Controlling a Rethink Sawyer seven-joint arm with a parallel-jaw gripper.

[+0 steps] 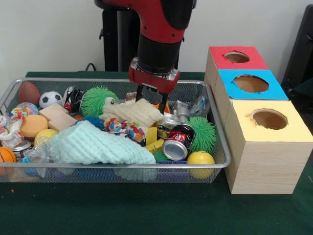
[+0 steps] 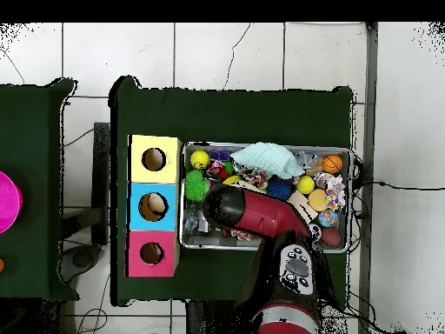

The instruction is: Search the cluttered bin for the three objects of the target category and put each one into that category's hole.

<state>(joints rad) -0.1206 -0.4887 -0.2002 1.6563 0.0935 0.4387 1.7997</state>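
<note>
The wire mesh bin [image 1: 210, 93] sits on the green table, full of mixed clutter. My gripper [image 1: 150, 101] hangs low over the middle back of the bin. It is open, and its two dark fingers [image 1: 139, 93] straddle the top of a cream knitted cloth [image 1: 134, 111]. Nothing is held. To the right stand three joined wooden boxes with round holes, topped red [image 1: 236, 57], blue [image 1: 251, 83] and yellow [image 1: 269, 119]. In the overhead view the arm [image 2: 252, 216] covers the gripper and part of the bin [image 2: 348, 202].
The bin holds a mint cloth [image 1: 98, 144], two crushed cans [image 1: 177, 143], green spiky balls [image 1: 203, 133] [image 1: 97, 100], a yellow ball [image 1: 201, 159], a soccer ball [image 1: 51, 99], wooden blocks [image 1: 56, 116] and an orange sponge [image 1: 33, 125]. The boxes stand close to the bin's right rim.
</note>
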